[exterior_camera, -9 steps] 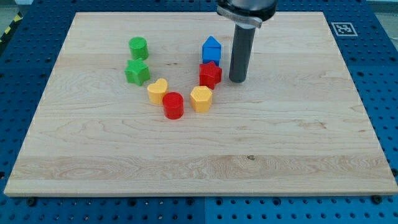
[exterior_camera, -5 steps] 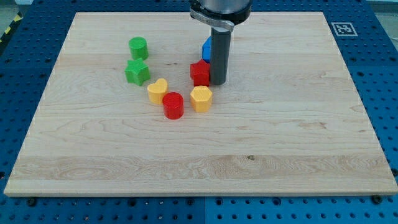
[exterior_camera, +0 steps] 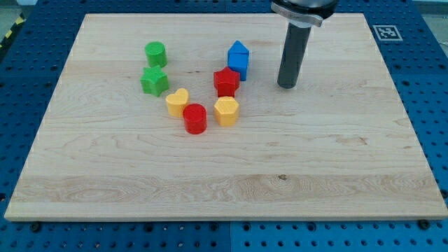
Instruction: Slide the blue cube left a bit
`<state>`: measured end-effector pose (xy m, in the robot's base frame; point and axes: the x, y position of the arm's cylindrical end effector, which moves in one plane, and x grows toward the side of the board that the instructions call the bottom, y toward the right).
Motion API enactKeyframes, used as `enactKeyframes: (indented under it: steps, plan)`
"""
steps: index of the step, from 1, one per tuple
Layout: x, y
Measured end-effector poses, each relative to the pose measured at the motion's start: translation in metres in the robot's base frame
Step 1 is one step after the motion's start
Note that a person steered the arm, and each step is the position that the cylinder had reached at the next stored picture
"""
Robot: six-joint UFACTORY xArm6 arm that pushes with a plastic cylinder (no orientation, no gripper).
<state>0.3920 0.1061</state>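
Note:
The blue cube (exterior_camera: pixel 239 59), with a separate blue triangle block behind it, stands on the wooden board (exterior_camera: pixel 315 161) above centre. A red star block (exterior_camera: pixel 226 81) touches its lower left corner. My tip (exterior_camera: pixel 287 85) rests on the board to the right of the blue cube, a clear gap away and slightly lower in the view. It touches no block.
A green cylinder (exterior_camera: pixel 155 54) and a green star (exterior_camera: pixel 154 81) stand at the left. A yellow heart (exterior_camera: pixel 177 102), a red cylinder (exterior_camera: pixel 195 118) and a yellow hexagon (exterior_camera: pixel 226 110) lie below the red star. A marker tag (exterior_camera: pixel 386 32) sits at the board's top right corner.
My tip first moved left against the red star and pushed it a little left, then swung back right, clear of the blocks. The blue cube has barely moved.

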Motion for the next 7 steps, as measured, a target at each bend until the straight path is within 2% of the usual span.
enactKeyframes:
  steps: [3, 7]
  plan:
    - [-0.011, -0.059]
    - [-0.038, -0.071]
